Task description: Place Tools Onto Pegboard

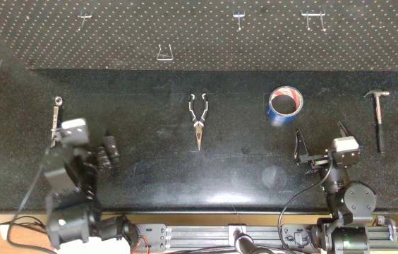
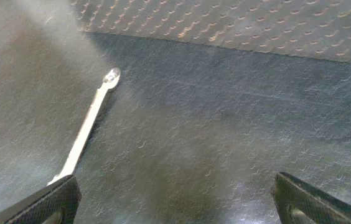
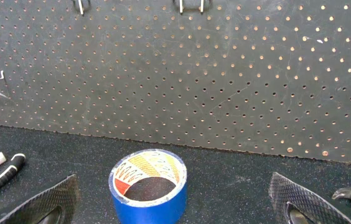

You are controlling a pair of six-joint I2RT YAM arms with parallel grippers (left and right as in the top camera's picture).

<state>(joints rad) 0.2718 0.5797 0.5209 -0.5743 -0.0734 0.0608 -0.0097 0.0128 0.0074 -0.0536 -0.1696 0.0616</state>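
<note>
My left gripper (image 2: 175, 199) stands wide open and holds nothing; between its fingers there is only the black mat (image 1: 185, 176). The wrench (image 2: 91, 124) lies flat on that mat, slanting away from one of my left fingers (image 2: 45, 202); its near end runs right up to that finger, though I cannot tell whether they touch. My right gripper (image 1: 320, 144) is spread wide as well and is just as empty, and the roll of blue tape (image 3: 149, 183) lies flat between the fingers' line and the pegboard (image 1: 199, 28), apart from both pads. The pliers (image 1: 198, 116) lie near the middle of the mat with their handles towards the board, and the hammer (image 1: 378, 120) lies at the far right, head towards the board. The pegboard rises along the back of the mat and carries several bare metal hooks (image 1: 238, 15), with a triangular wire hook (image 1: 164, 53) lower down.
</note>
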